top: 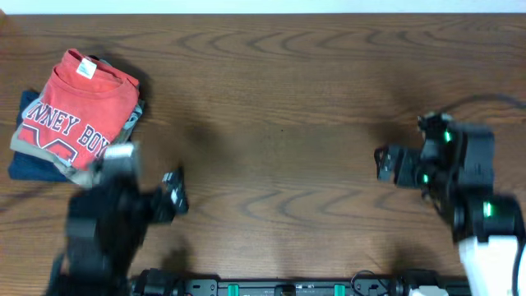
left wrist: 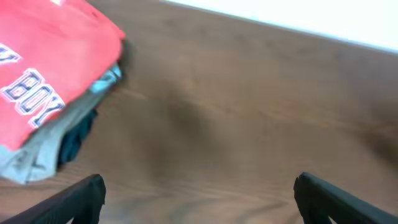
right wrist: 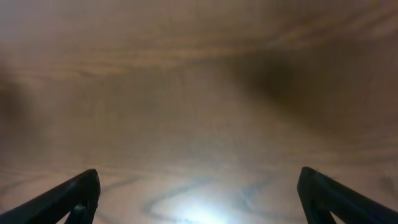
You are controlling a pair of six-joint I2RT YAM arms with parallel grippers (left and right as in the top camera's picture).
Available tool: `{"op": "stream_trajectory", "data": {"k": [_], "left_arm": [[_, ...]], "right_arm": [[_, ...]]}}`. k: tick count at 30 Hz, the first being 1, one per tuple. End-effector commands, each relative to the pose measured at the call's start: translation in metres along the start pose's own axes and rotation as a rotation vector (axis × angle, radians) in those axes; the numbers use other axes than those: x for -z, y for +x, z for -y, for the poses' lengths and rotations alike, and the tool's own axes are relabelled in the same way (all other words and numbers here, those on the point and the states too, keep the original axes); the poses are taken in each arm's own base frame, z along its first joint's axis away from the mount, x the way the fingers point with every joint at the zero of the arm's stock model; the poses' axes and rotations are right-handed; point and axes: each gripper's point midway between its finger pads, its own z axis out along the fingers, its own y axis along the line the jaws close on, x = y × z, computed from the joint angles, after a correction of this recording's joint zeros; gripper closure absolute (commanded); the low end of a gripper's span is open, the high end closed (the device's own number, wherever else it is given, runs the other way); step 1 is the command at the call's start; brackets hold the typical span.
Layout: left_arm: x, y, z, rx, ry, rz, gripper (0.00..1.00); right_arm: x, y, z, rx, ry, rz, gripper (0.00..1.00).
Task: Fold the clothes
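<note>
Red shirt (top: 80, 105) lay folded on top of a stack (top: 26, 167) at the far left of the wood table (top: 279, 99).
Left gripper (top: 175, 194) sat near the stack's right, jaws spread wide, empty; right gripper (top: 383, 164) was well apart at the right, jaws spread too, gripping nothing.

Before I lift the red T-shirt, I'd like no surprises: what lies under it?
Under the red T-shirt, edges of folded garments stick out: a light blue-grey garment, a khaki garment and a navy garment. Their covered parts, and any further layers, cannot be seen.
</note>
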Motion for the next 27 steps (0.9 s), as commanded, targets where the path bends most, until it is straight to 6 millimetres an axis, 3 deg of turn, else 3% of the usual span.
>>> {"op": "stream_trajectory", "data": {"k": [1,5,8,14,23,27], "left_arm": [[0.019,0.011,-0.012,0.016,-0.023,0.085,0.02],[0.048,0.018,-0.014,0.018,0.004,0.177,0.02],[0.060,0.025,-0.016,0.019,0.013,0.206,0.02],[0.060,0.041,-0.020,0.018,-0.002,0.158,0.02],[0.057,0.070,-0.029,0.014,-0.037,0.039,0.02],[0.057,0.070,-0.029,0.014,-0.036,0.040,0.02]], "right_arm": [[0.006,0.016,0.003,0.020,-0.004,0.050,0.01],[0.014,0.037,0.006,0.020,-0.004,0.049,0.01],[0.017,0.056,0.009,0.010,0.007,-0.007,0.01],[0.019,0.081,0.014,-0.006,0.028,-0.109,0.01],[0.019,0.083,0.015,-0.007,0.030,-0.118,0.01],[0.019,0.083,0.014,-0.007,0.030,-0.118,0.01]]}}
